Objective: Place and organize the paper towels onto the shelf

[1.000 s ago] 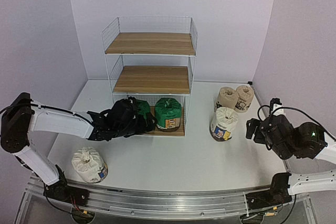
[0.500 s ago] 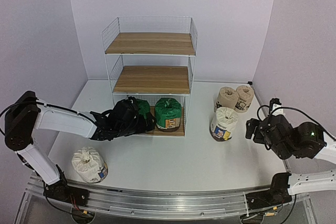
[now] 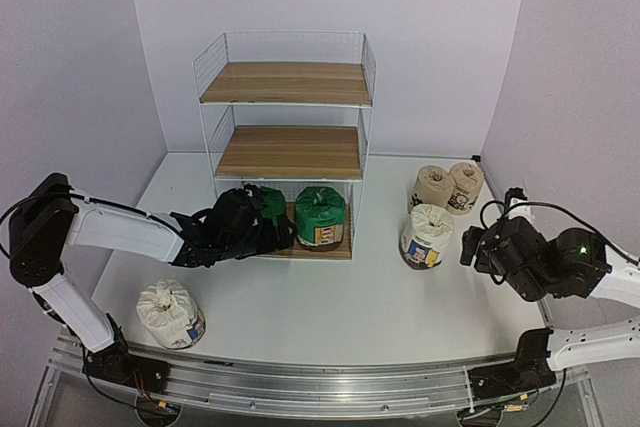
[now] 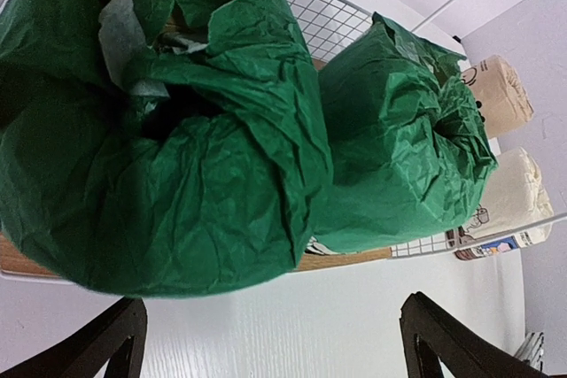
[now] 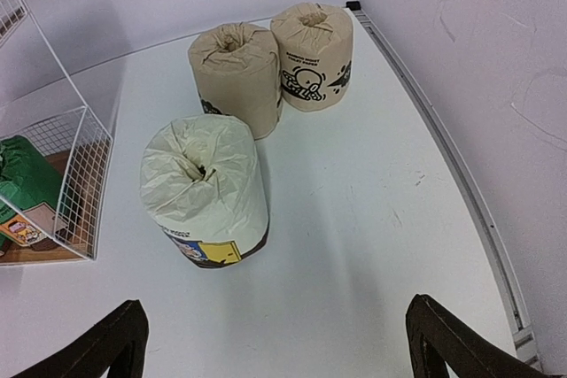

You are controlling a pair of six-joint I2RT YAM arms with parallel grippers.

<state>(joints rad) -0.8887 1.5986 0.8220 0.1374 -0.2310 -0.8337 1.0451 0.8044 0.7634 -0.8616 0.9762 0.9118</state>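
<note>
Two crinkly green rolls (image 3: 320,215) sit in the wire shelf (image 3: 290,152) on a smooth white table (image 3: 330,307) between lilac walls (image 3: 430,47), left gripper (image 4: 275,343) and right gripper (image 5: 275,343) gaping empty

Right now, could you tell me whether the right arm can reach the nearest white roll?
Probably yes: the open right gripper faces the white roll with only bare table between; the tan rolls stand behind it.

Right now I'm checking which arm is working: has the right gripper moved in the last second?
Yes. The right gripper has shifted left, closer to the white roll with the blue-yellow label, which stayed put.
</note>
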